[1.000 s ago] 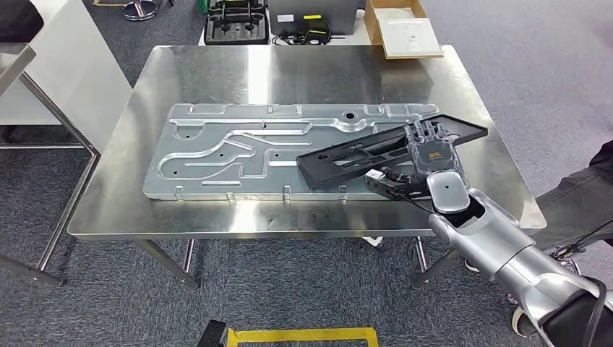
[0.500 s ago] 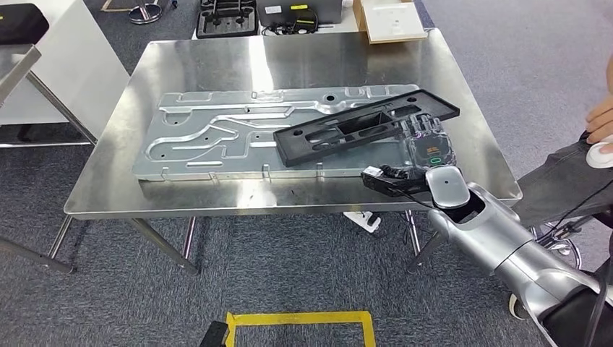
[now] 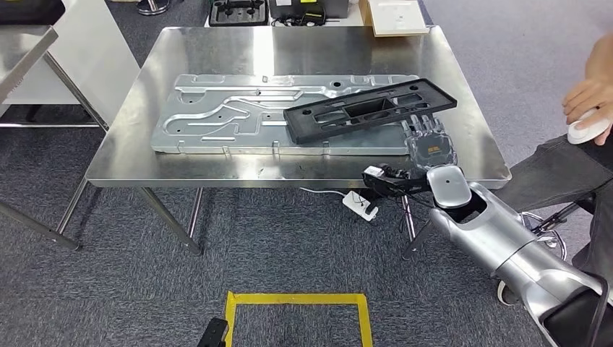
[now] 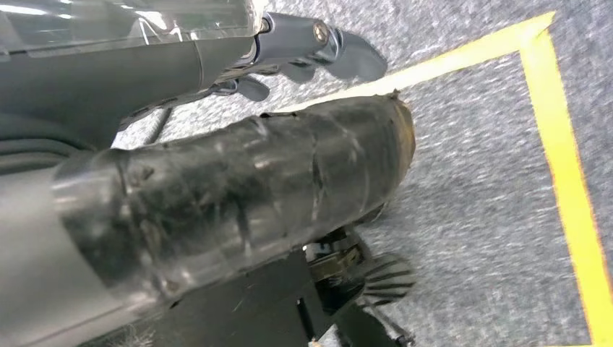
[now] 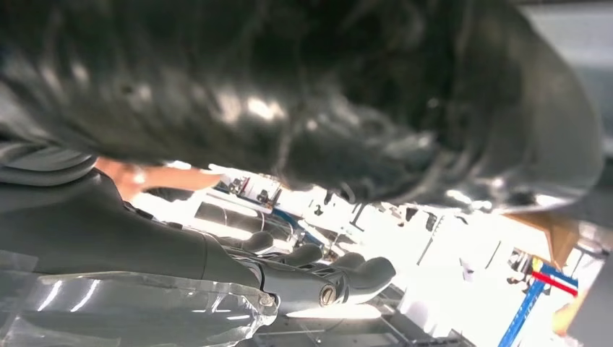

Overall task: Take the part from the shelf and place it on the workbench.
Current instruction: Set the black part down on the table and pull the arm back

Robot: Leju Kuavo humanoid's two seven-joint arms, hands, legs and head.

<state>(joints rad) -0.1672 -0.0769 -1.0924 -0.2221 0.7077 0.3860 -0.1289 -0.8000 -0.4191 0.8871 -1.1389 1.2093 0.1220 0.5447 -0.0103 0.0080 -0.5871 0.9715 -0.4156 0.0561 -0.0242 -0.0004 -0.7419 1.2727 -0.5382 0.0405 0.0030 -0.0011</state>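
The black part (image 3: 369, 110), a long flat frame with cut-outs, lies slanted on the steel workbench (image 3: 289, 50), its left half resting over a large silver stamped plate (image 3: 217, 123). My right hand (image 3: 431, 148) hovers at the bench's front right, fingers spread and holding nothing, fingertips (image 3: 423, 126) just short of the part's near edge. In the right wrist view the same hand (image 5: 311, 271) shows loosely extended fingers. My left hand (image 4: 311, 47) hangs over the carpet, fingers loose, nothing in them.
A person's hand (image 3: 587, 94) rests on a white object (image 3: 587, 130) at the right edge. Yellow floor tape (image 3: 296, 298) marks the carpet below. A white power strip (image 3: 359, 206) lies under the bench. Another table (image 3: 29, 40) stands at the left.
The whole view has shifted, with the bench now higher in the picture. My right hand has let go of the black part and drawn back towards the front edge. A person's hand has appeared at the right.
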